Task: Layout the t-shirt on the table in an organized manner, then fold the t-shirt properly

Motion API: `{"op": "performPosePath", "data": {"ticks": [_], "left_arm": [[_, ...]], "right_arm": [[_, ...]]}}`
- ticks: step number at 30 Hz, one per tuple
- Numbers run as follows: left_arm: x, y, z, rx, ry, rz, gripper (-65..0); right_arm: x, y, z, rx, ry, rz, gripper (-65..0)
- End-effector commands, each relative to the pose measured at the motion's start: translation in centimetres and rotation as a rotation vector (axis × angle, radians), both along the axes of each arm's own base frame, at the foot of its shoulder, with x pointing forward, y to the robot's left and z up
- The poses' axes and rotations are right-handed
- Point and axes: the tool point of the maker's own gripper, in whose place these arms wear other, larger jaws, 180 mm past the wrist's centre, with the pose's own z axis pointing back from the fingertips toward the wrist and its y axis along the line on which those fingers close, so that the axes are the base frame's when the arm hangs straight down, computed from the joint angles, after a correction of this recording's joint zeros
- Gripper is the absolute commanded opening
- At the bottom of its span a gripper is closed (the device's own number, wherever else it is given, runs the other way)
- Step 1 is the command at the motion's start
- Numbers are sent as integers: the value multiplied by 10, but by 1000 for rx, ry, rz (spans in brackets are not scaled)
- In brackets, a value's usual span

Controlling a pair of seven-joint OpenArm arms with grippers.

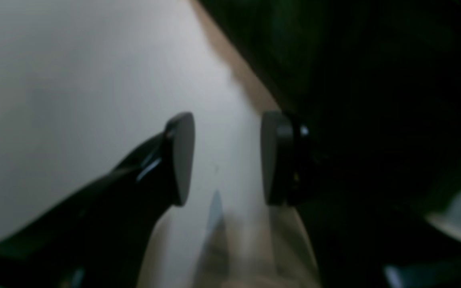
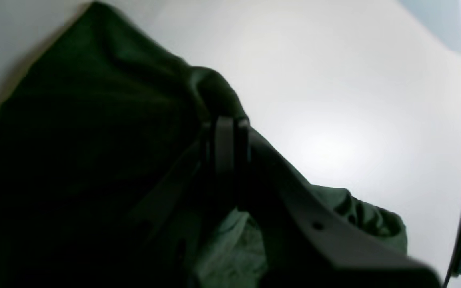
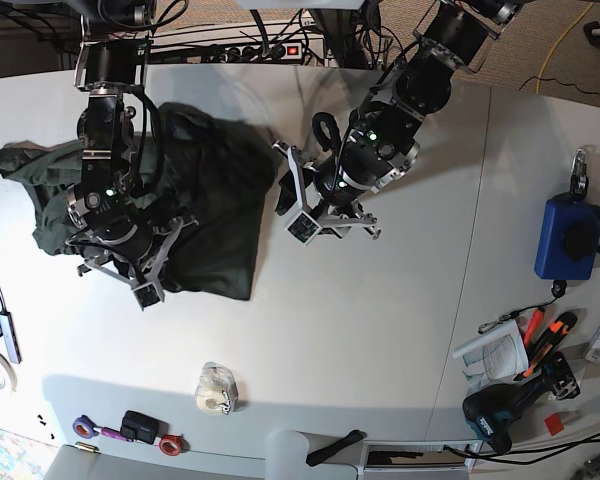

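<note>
The table (image 3: 380,300) is a broad white top with a thin seam running down its right part in the base view; clutter sits around its edges: a blue pouch (image 3: 564,237) at the right, hand tools (image 3: 525,345) and a drill (image 3: 500,405) at the lower right, a roll of tape (image 3: 216,388) near the bottom middle, and a power strip and cables along the top behind the arms. Past the top right corner a strip of tan floor shows. The shirt (image 3: 180,200) lies in the upper left of the base view, a dark green, plain, soft heap, partly flattened into a rough rectangle toward the middle and bunched into rumpled folds toward the left edge. Its long axis runs roughly left to right across the frame, tilting a little downward to the right, with the crumpled end pointing left. The right gripper (image 2: 226,144), on the left of the base view, sits on the shirt's lower left part with its jaws pressed together on a fold of green cloth. The left gripper (image 1: 226,158) hangs at the shirt's right edge near the frame's middle, jaws apart with bare white table between them and the dark cloth just beside one pad.
</note>
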Motion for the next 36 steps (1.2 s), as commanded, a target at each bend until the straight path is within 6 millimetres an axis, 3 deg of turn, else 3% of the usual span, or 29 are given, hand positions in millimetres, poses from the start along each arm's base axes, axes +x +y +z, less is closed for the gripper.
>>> {"op": "performPosePath", "data": {"ticks": [1,4,7,9,18,25,29,32,36], "left_arm": [[8,-4,15,-34,-45,3,-371],[8,-4,15,-34,-45,3,-371],[8,-4,15,-34,-45,3,-371],[8,-4,15,-34,-45,3,-371],[9,-4,16,-34,-46,3,-371],[9,-4,16,-33,-48,3,-371],[11,-1,15,-10,-63,5,-371],[11,1,14,-6,-62,6,-371],[11,6,12,7,-61,7,-371]], "right_arm": [[10,-2,19,-1,-65,2,-650],[9,-1,18,1,-57,1,-650],[9,-2,17,-3,-50,-2,-489],[9,-4,18,-11,-56,-3,-431],[14,-32,29,-71,-129,-158,-431],[12,-8,21,81,-100,-105,-432],[5,-4,14,106,-81,-97,-432],[-5,0,13,102,-80,-85,-432],[-27,13,26,91,-115,-42,-432]]}}
